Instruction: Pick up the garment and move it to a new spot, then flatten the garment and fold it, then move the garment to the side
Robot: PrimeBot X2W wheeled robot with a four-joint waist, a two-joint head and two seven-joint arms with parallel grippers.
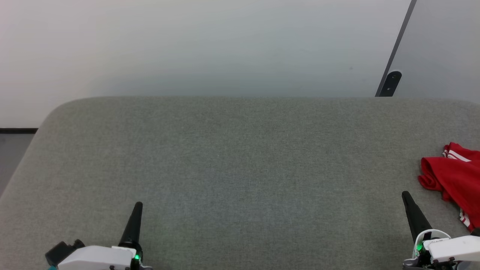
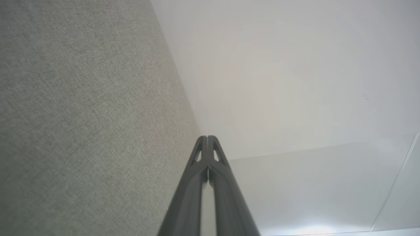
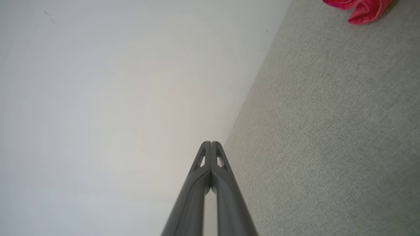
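The garment [image 1: 455, 176] is a crumpled red heap with red-and-white striped trim, lying at the right edge of the grey padded surface [image 1: 240, 161] and partly cut off by the frame. A red fold of the garment [image 3: 361, 8] also shows at the top right of the right wrist view. My right gripper [image 1: 405, 195] is shut and empty, at the lower right, just left of and nearer than the garment, apart from it. At the lower left my left gripper [image 1: 138, 205] is shut and empty too. In the wrist views each gripper's tips meet: left gripper [image 2: 207, 137], right gripper [image 3: 211, 142].
The grey padded surface has a rounded far left corner [image 1: 60, 108] and ends against a pale wall [image 1: 210, 45]. A dark slanted bar with a rounded black foot [image 1: 392, 82] stands behind the far right edge.
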